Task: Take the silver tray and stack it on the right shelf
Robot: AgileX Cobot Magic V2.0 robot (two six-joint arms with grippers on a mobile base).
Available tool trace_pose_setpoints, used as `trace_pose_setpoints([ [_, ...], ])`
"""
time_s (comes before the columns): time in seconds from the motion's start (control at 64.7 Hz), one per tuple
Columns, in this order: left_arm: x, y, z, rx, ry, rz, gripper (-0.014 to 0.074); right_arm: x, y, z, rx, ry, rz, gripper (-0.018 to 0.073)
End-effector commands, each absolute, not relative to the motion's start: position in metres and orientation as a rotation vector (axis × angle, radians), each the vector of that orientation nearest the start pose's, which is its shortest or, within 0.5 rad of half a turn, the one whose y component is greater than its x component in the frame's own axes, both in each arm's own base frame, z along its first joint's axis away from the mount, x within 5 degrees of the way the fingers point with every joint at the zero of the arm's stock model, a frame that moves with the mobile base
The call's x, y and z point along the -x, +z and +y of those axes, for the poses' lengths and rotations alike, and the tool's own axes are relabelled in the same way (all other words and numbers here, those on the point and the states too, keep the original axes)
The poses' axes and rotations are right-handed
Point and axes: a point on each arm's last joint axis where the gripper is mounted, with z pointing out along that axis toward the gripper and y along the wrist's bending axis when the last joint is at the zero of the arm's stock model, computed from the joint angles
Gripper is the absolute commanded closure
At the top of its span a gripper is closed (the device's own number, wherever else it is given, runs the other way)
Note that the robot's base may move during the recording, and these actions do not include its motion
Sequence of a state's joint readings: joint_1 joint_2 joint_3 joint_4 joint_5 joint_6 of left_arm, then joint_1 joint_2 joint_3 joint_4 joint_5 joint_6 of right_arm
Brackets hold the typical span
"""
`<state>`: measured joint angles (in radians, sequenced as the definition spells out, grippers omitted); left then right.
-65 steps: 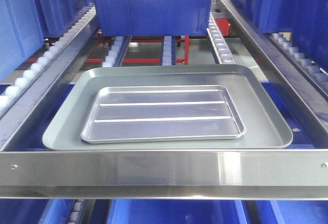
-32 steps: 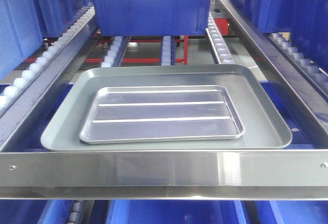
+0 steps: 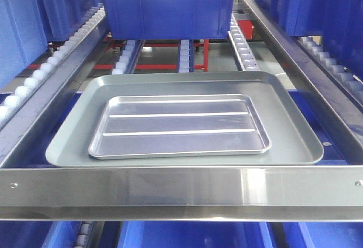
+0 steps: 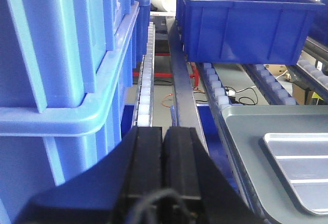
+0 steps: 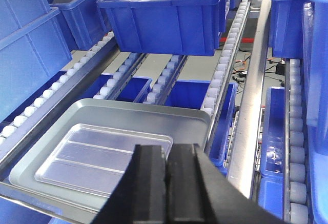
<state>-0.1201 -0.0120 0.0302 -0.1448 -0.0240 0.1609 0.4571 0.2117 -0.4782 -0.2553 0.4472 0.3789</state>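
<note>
Silver tray point(image 3: 179, 126) lies flat inside a larger grey tray point(image 3: 289, 129) on the roller shelf point(image 3: 181, 184), behind its front crossbar. Blue bins point(image 3: 167, 4) stand behind and alongside. Both grippers' jaws, left point(image 4: 163, 155) and right point(image 5: 168, 175), are pressed together, holding nothing.

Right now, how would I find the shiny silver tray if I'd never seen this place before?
Look at the roller rack with the polished front crossbar. Just behind that bar lies a big dull grey tray, and the silver tray rests inside it. The silver one is smaller and mirror-bright, with two long raised ribs across its base, while the grey one has a smooth bottom.
</note>
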Motion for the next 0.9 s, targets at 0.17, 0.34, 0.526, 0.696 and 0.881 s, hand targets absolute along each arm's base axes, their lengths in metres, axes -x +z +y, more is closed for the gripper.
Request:
trace_pose_setpoints([
  [0.17, -0.055, 0.209, -0.005, -0.080, -0.088, 1.389, 0.0697, -0.048, 0.336, 0.014, 0.192, 0.373, 1.555, 0.0503],
  [0.34, -0.055, 0.209, -0.005, -0.080, -0.088, 1.389, 0.0697, -0.048, 0.336, 0.014, 0.192, 0.373, 1.555, 0.0503],
  [0.526, -0.055, 0.209, -0.005, -0.080, -0.088, 1.389, 0.0697, -0.048, 0.337, 0.014, 0.194, 0.370, 1.543, 0.0503],
  [0.696, -0.055, 0.209, -0.005, -0.080, -0.088, 1.389, 0.0697, -0.049, 0.338, 0.010, 0.174, 0.280, 1.520, 0.0503],
  [0.881, -0.055, 0.209, -0.005, -0.080, -0.088, 1.389, 0.0697, -0.059, 0.311, 0.008, 0.072, 0.150, 1.531, 0.0503],
])
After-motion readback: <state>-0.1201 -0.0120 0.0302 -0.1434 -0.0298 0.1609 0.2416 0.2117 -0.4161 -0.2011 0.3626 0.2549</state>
